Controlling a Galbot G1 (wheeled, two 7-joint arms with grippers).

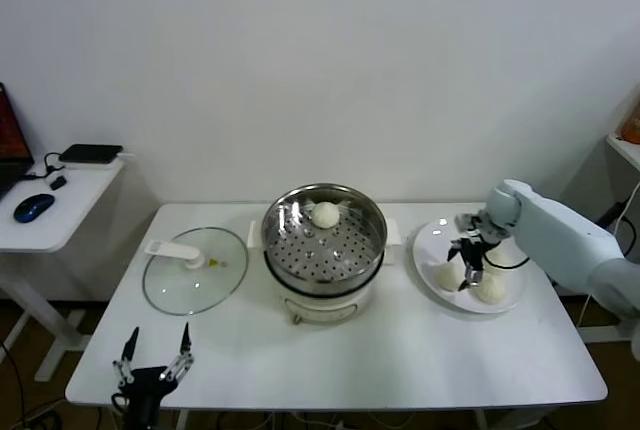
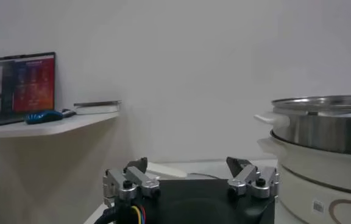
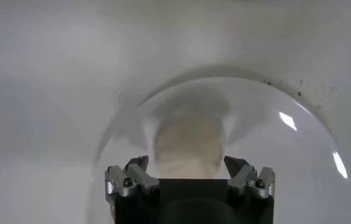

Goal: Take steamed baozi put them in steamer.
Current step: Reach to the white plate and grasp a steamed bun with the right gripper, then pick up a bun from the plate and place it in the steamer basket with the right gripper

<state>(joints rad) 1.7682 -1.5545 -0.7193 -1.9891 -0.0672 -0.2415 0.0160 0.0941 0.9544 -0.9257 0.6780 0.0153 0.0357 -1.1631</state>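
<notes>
one bun (image 1: 325, 214) already in steamer (image 1: 324, 241), mid-table, toward its back rim. two, maybe three more on plate (image 1: 431, 240) at table's right edge: bun (image 1: 447, 275) on steamer side, bun (image 1: 490, 289) nearer front; any other hidden behind gripper.

risks, as judged: soft round dough, so could squash or dent if clamped too hard; could roll off to one side if jaws come down off-centre; could nudge neighbour bun, since close together on plate; could slip out en route over steamer's tall rim if grip too shallow.

pose: right gripper (image 1: 470, 253) reached in over plate from table's right side, pointing down, jaws wide apart, nothing held; bun (image 3: 189, 146) centred just ahead between fingertips in wrist view. left gripper (image 1: 154, 362) parked at front-left corner, jaws apart, idle.
</notes>
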